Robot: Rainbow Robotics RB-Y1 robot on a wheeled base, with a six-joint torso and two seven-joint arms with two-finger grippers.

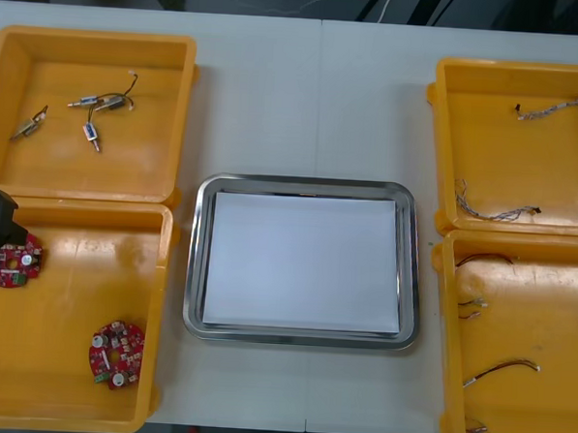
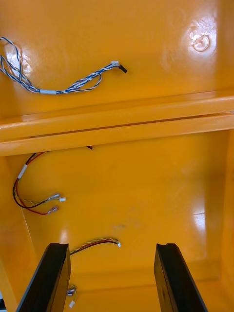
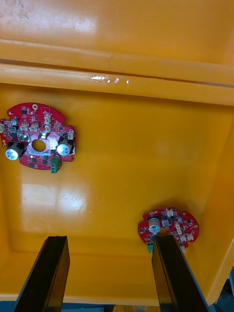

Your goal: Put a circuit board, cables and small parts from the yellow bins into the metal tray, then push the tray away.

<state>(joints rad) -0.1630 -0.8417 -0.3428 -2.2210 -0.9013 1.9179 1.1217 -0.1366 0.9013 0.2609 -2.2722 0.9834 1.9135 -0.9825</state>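
Since the black fingers of the left gripper [image 3: 109, 275] are spread wide with nothing between them, the first pick is judged not yet made. Just past the tip of one finger, a round red circuit board [image 3: 168, 229] is seen lying flat on the bin floor. A second circuit board [image 3: 39, 141] lies farther off, nearer the rim shared with the next bin. The right gripper [image 2: 113, 278] is likewise held wide open and empty. The white-tipped end of a red and yellow cable [image 2: 95, 243] lies just beyond its fingertips, and a twisted blue and white cable [image 2: 58, 87] is seen past the bin rim.

In the front view, the left gripper is found at the left edge of the frame, over the lower-left yellow bin [image 1: 65, 420]. Small metal parts [image 1: 90, 133] are scattered in the upper-left bin. The metal tray [image 1: 197, 260] sits at the centre of the light table [image 1: 314, 101] with nothing placed in it.

The board pick is taken to be the step in hand. For the next move, the left gripper would need to be lowered and centred so that a board's edges are caught between the fingers.

The boards are flat discs studded with silver-capped cylinders and a green block. The bins are glossy moulded plastic with rounded rims. The tray is rimmed in shiny metal, round-cornered and white inside. The cables are thin and limp.
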